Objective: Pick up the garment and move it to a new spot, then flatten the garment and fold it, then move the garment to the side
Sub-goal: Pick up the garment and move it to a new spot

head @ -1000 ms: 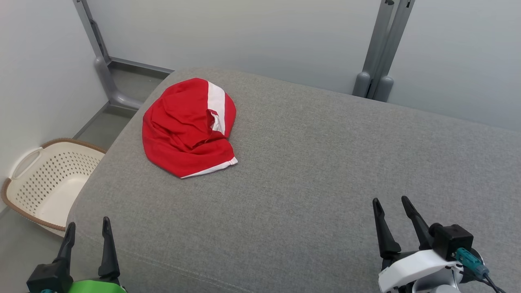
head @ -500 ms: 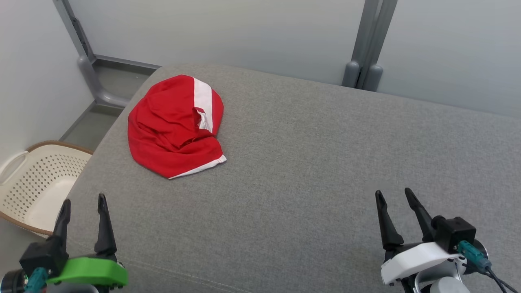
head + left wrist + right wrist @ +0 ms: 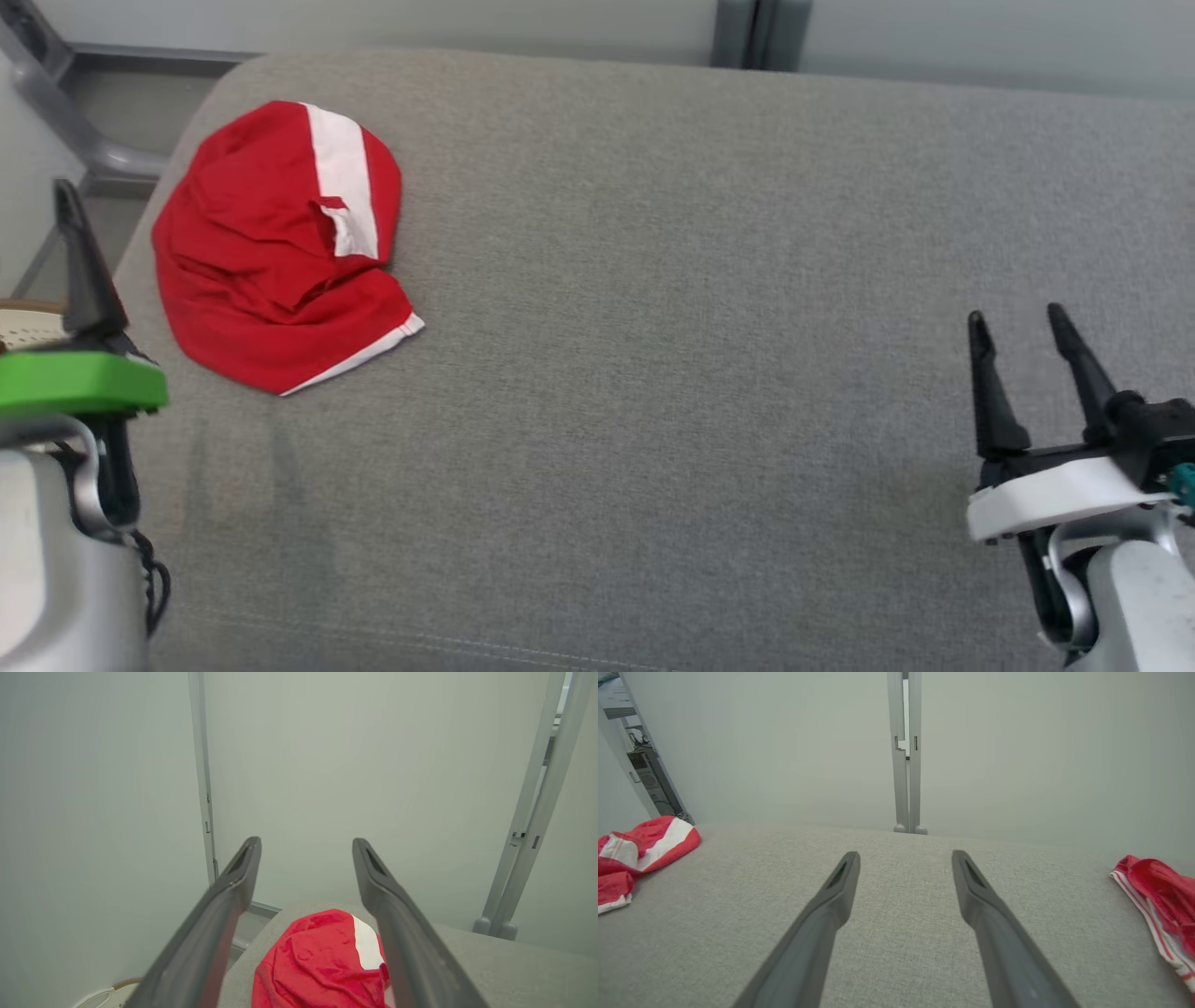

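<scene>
The garment (image 3: pixel 271 252) is a crumpled red piece with a white stripe, lying near the far left corner of the grey padded surface (image 3: pixel 653 327). In the left wrist view my left gripper (image 3: pixel 306 842) is open and empty, with the garment (image 3: pixel 317 961) low between its fingers and some way ahead. One of its dark fingers (image 3: pixel 86 271) rises at the head view's left edge, just left of the garment. My right gripper (image 3: pixel 1016 314) stands open and empty at the right, far from the garment. From the right wrist, the right gripper (image 3: pixel 906 855) has the garment (image 3: pixel 644 844) far to its left.
A second red garment with white trim (image 3: pixel 1157 891) lies on the surface at the right of the right wrist view. A pale basket's rim (image 3: pixel 23 322) peeks out behind my left arm. Grey metal posts (image 3: pixel 747 28) and pale walls stand behind the surface.
The head camera has tilted down and turned, shifting the whole picture. Both grippers stand higher in view, and the left one is now beside the garment. The garment lies as before.
</scene>
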`<state>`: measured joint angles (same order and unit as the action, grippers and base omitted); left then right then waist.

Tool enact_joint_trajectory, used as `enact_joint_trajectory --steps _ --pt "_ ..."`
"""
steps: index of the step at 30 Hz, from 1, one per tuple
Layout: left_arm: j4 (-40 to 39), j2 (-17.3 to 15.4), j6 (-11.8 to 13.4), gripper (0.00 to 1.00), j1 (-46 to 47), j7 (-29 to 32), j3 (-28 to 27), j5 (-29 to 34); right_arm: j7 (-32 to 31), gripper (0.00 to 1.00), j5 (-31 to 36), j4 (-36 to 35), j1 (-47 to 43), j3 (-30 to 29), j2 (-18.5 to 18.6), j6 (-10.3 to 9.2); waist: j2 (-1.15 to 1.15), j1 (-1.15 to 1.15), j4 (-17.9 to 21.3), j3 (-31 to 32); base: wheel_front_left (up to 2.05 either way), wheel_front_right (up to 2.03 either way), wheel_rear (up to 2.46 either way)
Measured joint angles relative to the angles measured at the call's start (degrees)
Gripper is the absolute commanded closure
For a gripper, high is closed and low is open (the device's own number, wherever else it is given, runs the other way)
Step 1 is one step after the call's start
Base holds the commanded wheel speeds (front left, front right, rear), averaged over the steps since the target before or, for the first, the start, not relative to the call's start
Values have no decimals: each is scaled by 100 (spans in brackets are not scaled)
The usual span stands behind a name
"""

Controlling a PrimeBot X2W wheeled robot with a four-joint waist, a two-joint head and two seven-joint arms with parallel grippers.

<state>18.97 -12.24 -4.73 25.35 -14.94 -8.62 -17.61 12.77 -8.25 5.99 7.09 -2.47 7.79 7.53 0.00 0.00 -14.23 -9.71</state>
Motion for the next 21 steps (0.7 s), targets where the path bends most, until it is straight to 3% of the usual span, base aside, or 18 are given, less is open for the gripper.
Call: enact_joint_trajectory --steps 9,21 --pt "835 -519 -77 0 1494 279 -71 -209 -246 0 142 -916 -2 -645 112 0 0 0 518 -882 0 0 0" --pt "2816 -892 -215 0 2668 694 31 -534 -619 0 183 -1658 174 -633 162 0 0 1 1057 -1820 0 0 0"
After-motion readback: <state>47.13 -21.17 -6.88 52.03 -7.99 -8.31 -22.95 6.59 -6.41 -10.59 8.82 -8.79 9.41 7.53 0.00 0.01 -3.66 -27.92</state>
